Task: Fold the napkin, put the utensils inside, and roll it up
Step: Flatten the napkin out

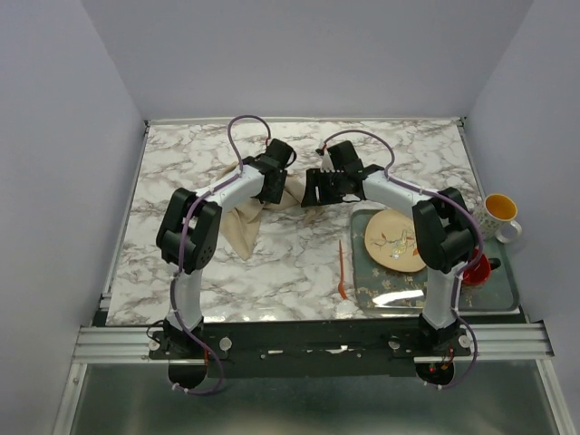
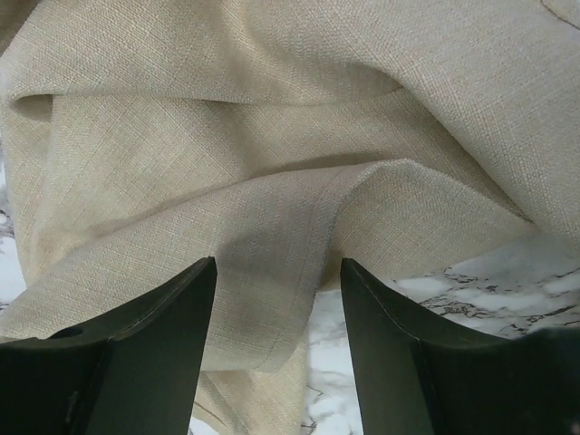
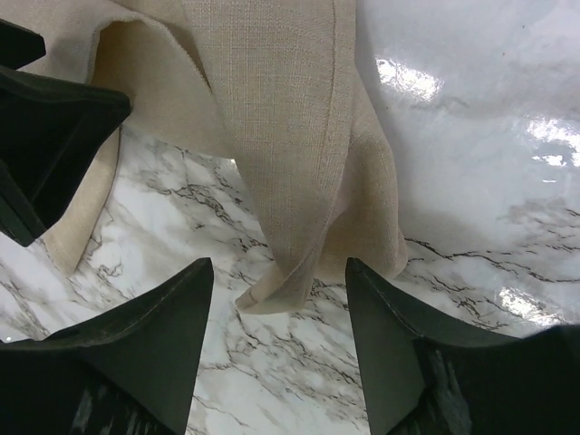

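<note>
The tan napkin point(image 1: 246, 225) lies bunched on the marble table, partly under my left arm. In the left wrist view a fold of the napkin point(image 2: 272, 217) with its hem runs between my left gripper's point(image 2: 278, 263) fingers, which stand apart around it. My right gripper point(image 3: 279, 263) is open just behind a curled corner of the napkin point(image 3: 281, 181), low over the marble. From above, the left gripper point(image 1: 275, 186) and right gripper point(image 1: 317, 190) face each other over the cloth's far end. The orange utensil point(image 1: 343, 268) lies on the table left of the tray.
A glass tray point(image 1: 494, 294) at the right holds a round tan patterned plate point(image 1: 394, 241) and a red cup point(image 1: 477, 269). A yellow-and-white mug point(image 1: 499, 214) stands beyond it. Part of the left gripper's black body point(image 3: 45, 136) shows at the left of the right wrist view.
</note>
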`<state>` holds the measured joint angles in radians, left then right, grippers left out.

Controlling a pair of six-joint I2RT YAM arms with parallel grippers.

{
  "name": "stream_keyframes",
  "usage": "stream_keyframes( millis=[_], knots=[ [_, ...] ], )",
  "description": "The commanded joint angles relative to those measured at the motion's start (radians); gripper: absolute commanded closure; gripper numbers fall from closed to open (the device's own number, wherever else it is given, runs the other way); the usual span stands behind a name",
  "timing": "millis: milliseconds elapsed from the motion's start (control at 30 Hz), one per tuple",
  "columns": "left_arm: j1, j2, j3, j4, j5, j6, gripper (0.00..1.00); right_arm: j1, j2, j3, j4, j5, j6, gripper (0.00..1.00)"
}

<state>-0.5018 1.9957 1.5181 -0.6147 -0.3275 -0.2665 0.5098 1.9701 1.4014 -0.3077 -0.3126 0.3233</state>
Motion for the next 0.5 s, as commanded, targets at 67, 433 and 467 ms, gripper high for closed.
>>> stream_keyframes(
  millis=[67, 433, 467],
  knots=[
    [0.002, 0.047, 0.034, 0.015, -0.057, 0.024, 0.33, 0.019, 0.041, 0.011, 0.039, -0.005, 0.016, 0.38],
    [0.006, -0.055, 0.053, 0.006, -0.198, 0.027, 0.9, 0.019, 0.007, 0.002, 0.041, 0.108, -0.044, 0.79],
    [0.008, -0.086, 0.053, 0.003, -0.212, 0.03, 0.98, 0.019, -0.032, 0.007, 0.036, 0.133, -0.056, 0.86]
  ],
)
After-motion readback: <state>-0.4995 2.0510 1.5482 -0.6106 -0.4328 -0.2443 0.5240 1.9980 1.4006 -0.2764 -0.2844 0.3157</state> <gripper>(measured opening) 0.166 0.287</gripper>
